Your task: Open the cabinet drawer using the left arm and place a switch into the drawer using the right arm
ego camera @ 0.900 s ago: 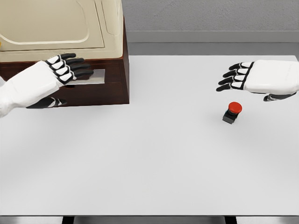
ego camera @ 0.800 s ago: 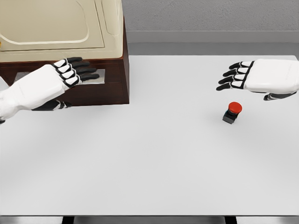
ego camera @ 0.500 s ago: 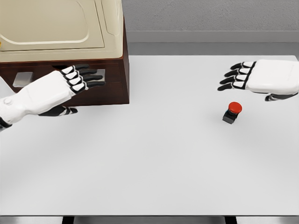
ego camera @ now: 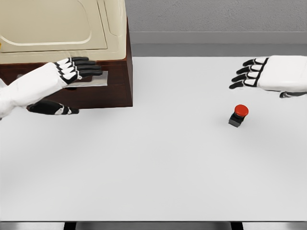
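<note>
Head view: smooth matte white tabletop (ego camera: 158,163), grey wall behind. Dark brown wood-grain cabinet (ego camera: 117,86) w/ glossy cream moulded top sits at table's far left corner; drawer front carries a flat grey metal handle plate (ego camera: 96,79).

L hand (ego camera: 72,72), white shell w/ black jointed fingers (ego camera: 88,67): four fingers straight, close together, laid over the handle plate, tips pointing right; thumb (ego camera: 55,109) hangs below against the lower cabinet face. Cannot tell whether fingertips hook the handle; nothing clamped.

R hand (ego camera: 271,74), same build, hovers palm-down over table's far right; fingers (ego camera: 242,74) extended, slightly fanned, holding nothing.

Small switch w/ round red button cap on black square base (ego camera: 238,115) stands on tabletop just below R fingertips, clear gap, not touching. Well apart from L fingers and the cabinet, off to their right.
</note>
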`<state>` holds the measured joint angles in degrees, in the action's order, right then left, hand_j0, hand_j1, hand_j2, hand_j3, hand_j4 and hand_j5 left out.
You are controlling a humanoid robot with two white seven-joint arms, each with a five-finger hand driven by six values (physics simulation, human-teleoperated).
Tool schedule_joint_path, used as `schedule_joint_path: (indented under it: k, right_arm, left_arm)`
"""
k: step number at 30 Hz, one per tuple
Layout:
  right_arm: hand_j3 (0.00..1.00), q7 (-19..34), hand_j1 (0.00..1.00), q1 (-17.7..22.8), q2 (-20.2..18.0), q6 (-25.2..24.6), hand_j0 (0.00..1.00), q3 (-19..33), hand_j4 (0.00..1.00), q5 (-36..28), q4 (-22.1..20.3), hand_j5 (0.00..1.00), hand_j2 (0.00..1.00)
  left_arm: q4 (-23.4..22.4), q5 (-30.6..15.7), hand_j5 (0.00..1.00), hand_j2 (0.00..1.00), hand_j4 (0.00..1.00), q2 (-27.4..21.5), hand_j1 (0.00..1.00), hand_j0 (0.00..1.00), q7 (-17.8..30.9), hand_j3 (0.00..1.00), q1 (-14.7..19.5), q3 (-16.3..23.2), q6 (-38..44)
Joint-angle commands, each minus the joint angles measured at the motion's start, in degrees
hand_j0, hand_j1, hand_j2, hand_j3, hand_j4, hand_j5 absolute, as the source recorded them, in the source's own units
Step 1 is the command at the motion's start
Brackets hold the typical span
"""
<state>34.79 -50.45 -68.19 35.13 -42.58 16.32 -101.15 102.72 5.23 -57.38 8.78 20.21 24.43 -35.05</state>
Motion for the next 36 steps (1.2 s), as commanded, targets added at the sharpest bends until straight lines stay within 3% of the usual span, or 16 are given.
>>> schedule_joint_path:
  k: [1,6,11,22,29,36]
  right_arm:
    - [1.0,0.2,1.0,0.0,1.2,-0.1,1.0,-0.2,1.0,-0.4,0.0,1.0,1.0]
    - [1.0,0.2,1.0,0.0,3.8,-0.1,1.0,-4.5,1.0,0.6,1.1,1.0,1.0]
    - [1.0,0.2,1.0,0.0,5.9,-0.1,1.0,-6.7,1.0,2.1,6.8,1.0,1.0]
    - [1.0,0.2,1.0,0.0,8.2,-0.1,1.0,-9.5,1.0,3.2,10.2,1.0,1.0]
    - [1.0,0.2,1.0,0.0,11.8,-0.1,1.0,-9.5,1.0,5.0,14.9,1.0,1.0]
    - [1.0,0.2,1.0,0.1,12.0,-0.1,1.0,-11.4,1.0,5.6,16.1,1.0,1.0]
  left_arm:
    - [-0.3,-1.6,1.0,1.0,1.0,-0.4,1.0,1.0,0.7,1.0,0.0,1.8,0.0]
    - [-0.4,-1.0,1.0,1.0,1.0,-0.4,1.0,1.0,0.8,1.0,0.0,2.2,4.9]
    - [-1.3,1.3,1.0,1.0,1.0,0.2,1.0,1.0,0.8,1.0,0.2,2.4,13.3]
    - [-0.9,2.9,1.0,1.0,1.0,0.3,1.0,1.0,0.4,1.0,-0.8,4.9,13.7]
    - [-1.5,2.7,1.0,1.0,1.0,-0.2,1.0,1.0,0.3,1.0,-2.3,4.8,13.6]
    - [-2.5,2.2,1.0,1.0,1.0,-0.6,1.0,1.0,0.2,1.0,-3.7,4.2,13.4]
